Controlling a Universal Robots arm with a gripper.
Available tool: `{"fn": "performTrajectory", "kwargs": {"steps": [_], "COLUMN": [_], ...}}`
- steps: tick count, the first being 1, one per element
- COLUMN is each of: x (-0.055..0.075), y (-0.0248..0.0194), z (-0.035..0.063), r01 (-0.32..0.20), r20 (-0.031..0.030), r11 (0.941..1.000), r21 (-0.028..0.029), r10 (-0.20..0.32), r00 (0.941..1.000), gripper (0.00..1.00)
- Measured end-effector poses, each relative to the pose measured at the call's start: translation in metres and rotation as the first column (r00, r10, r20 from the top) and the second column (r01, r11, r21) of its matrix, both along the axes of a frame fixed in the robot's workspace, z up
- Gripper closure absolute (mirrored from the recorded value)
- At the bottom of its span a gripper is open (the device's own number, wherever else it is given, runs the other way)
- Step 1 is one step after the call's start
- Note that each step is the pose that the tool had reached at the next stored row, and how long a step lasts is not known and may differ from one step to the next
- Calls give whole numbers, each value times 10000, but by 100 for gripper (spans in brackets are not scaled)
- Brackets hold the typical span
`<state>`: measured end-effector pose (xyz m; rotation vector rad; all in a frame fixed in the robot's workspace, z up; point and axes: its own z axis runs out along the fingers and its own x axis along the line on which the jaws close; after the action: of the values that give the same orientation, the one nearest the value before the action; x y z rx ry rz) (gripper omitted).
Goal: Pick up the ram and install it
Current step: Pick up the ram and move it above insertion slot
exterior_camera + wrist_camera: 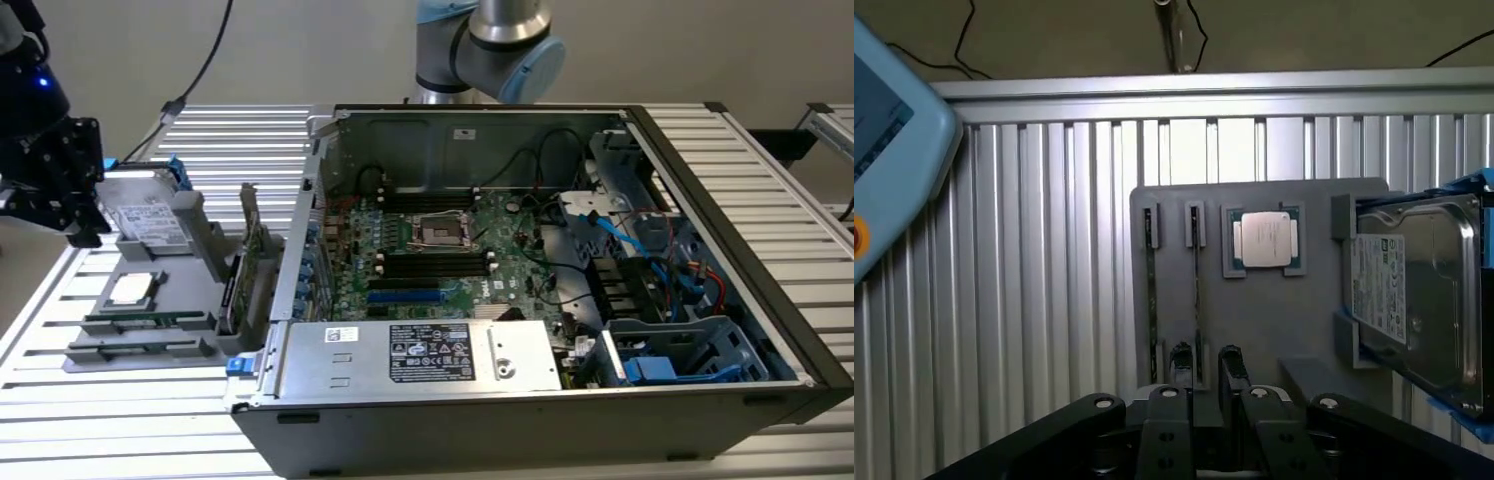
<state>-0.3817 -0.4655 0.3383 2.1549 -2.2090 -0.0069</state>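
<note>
Gripper (1206,354), jaws spread, hangs above the ram (1196,285), its length aligned with their gap.

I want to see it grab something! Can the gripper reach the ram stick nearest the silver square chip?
Probably yes. The gripper hangs open above the grey holder, roughly in line with that ram, and nothing covers the stick.

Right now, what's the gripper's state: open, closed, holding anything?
Gripper: open, holding nothing, poised over the ram that sits in the gray tray.
</note>
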Motion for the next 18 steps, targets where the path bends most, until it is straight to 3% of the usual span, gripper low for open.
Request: {"fn": "performTrajectory", "kwargs": {"steps": [6, 7, 18], "x": [-19, -23, -48], "y": [-73, -85, -187], "z": [-95, -113, -312], "r01": [-215, -247, -532], "r20": [1, 0, 1], "r11": [9998, 9997, 9985], "r21": [39, 45, 101], "r10": [215, 247, 532], "r00": [9998, 9997, 9986], "gripper": [73, 67, 67]}}
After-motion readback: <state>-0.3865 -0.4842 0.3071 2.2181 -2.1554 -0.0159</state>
